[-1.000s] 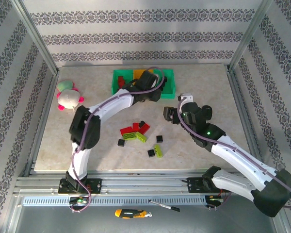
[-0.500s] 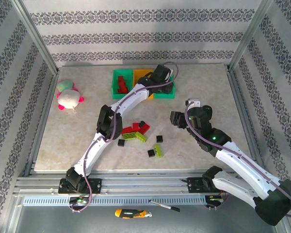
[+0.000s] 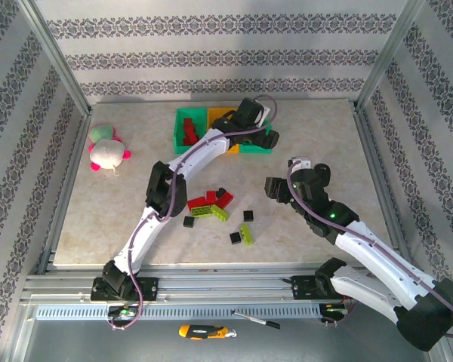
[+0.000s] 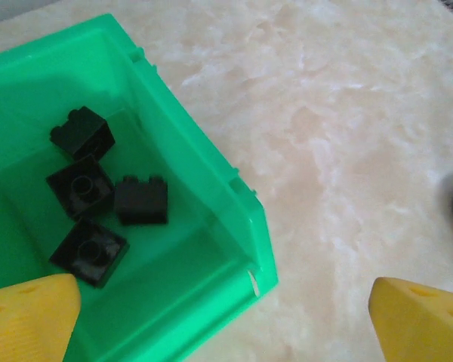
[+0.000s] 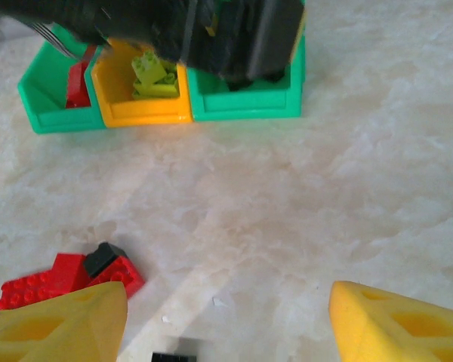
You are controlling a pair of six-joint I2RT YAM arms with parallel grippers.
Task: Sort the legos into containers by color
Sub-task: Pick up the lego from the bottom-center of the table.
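Three joined containers stand at the back: a left green bin (image 3: 183,130) with red legos, an orange bin (image 3: 220,119) with lime legos (image 5: 152,75), and a right green bin (image 3: 258,147). My left gripper (image 3: 264,138) hangs open over that right bin's (image 4: 211,173) near corner, where several black legos (image 4: 81,187) lie; nothing sits between its yellow fingertips (image 4: 26,320). Loose red (image 3: 200,202), lime (image 3: 219,213) and black (image 3: 235,238) legos lie mid-table. My right gripper (image 3: 275,187) hovers open and empty to their right, facing the bins (image 5: 245,102), with red legos (image 5: 68,275) by its left finger.
A pink, white and green plush toy (image 3: 106,148) lies at the far left. The left arm (image 3: 196,154) stretches diagonally over the table from its base to the bins. Metal frame posts and patterned walls close in the sides and back.
The left arm has stretched out from the middle of the bins to the right green one, and its jaws have opened there. The right gripper has drifted slightly nearer and rightward.
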